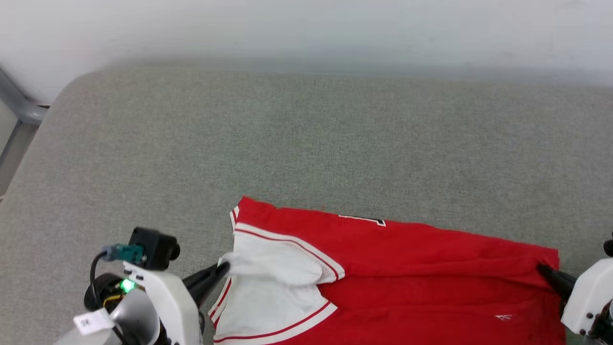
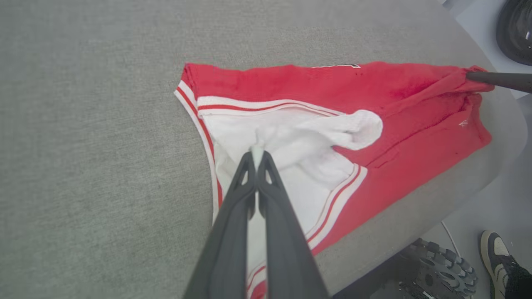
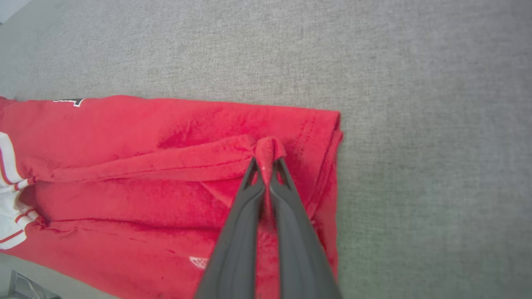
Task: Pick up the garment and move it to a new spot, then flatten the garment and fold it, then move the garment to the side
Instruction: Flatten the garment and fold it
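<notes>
The garment (image 1: 407,258), a red jersey with white sleeves and striped trim, lies at the near edge of the grey table (image 1: 306,143). A sliver of black, white-outlined lettering (image 1: 362,220) peeks out at its far edge. My left gripper (image 1: 224,268) is shut on a pinch of the white sleeve (image 2: 291,141). In the left wrist view its tips (image 2: 257,154) clamp a tuft of white cloth. My right gripper (image 1: 543,269) is shut on the red hem, and in the right wrist view (image 3: 268,162) a bunch of red fabric (image 3: 208,195) sits between the fingers.
Bare grey table stretches far and to both sides of the garment. A grey metal frame (image 1: 19,108) stands off the table's far left corner. Below the table edge, a person's shoe (image 2: 498,259) and a wheel of the robot's base (image 2: 440,270) are on the floor.
</notes>
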